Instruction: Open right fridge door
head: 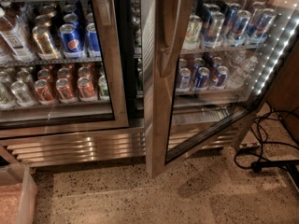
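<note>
Gripper and arm are not seen anywhere in the view, so whether the fingers are released or clenched cannot be told.

At the centre, the right fridge door (pixel 161 101) is seen standing open, angled out from the cabinet. Its steel frame edge runs from 12 o'clock down to just short of 6 o'clock, where its lower corner is held just above the floor (pixel 140 195). A long upright handle (pixel 172 31) is fixed to that edge near 12 o'clock. The glass pane is spread away toward 3 o'clock, and a strip of white lights (pixel 275 57) is seen slanting along its far side between 2 and 3 o'clock. Through the glass, blue and silver cans (pixel 238 24) are lined up on an upper shelf at 1 o'clock, and smaller blue cans (pixel 202 77) are set on the shelf below, with clear bottles (pixel 238 71) beside them.

At 9 to 11 o'clock the left door (pixel 108 55) is shut. Behind it, Pepsi cans (pixel 70 38) are shelved above red-orange cans (pixel 65 88).

A ribbed steel grille (pixel 79 146) is run under the left door at 8 o'clock. Black cables (pixel 266 146) are looped on the speckled floor at 4 o'clock, and a clear plastic bin (pixel 16 195) is placed at 8 o'clock, in the corner.
</note>
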Available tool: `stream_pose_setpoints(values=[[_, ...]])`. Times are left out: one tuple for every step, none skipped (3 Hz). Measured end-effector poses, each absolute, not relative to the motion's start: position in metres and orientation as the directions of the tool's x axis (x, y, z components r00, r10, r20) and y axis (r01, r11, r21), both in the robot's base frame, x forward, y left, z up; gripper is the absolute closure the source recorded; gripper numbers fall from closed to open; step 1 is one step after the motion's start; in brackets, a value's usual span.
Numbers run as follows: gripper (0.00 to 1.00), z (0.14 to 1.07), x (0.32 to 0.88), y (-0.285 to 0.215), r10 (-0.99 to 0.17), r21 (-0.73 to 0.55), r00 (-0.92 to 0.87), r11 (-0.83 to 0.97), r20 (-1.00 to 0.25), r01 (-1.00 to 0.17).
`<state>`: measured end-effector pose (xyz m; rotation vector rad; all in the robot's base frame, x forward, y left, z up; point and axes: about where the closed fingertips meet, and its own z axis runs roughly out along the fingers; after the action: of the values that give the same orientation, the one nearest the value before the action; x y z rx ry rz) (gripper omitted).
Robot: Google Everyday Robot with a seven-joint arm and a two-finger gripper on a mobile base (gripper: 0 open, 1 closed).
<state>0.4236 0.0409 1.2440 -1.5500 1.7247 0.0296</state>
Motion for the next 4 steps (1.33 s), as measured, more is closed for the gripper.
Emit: stream_pose_setpoints(values=[[0.78,1.2421,0.4248,0.0441,-0.835,-0.479,0.074,0.238,-0.545,-0.845],[0.90,1.2415,0.4246,0.0452,-0.838,-0.482,0.077,0.233,-0.540,-0.844],[0.94,1.2415,0.4247,0.0452,-0.838,-0.482,0.077,0.233,-0.540,-0.844],[0.94,1.2415,0.4247,0.0452,-0.838,-0.482,0.077,0.233,-0.540,-0.844]])
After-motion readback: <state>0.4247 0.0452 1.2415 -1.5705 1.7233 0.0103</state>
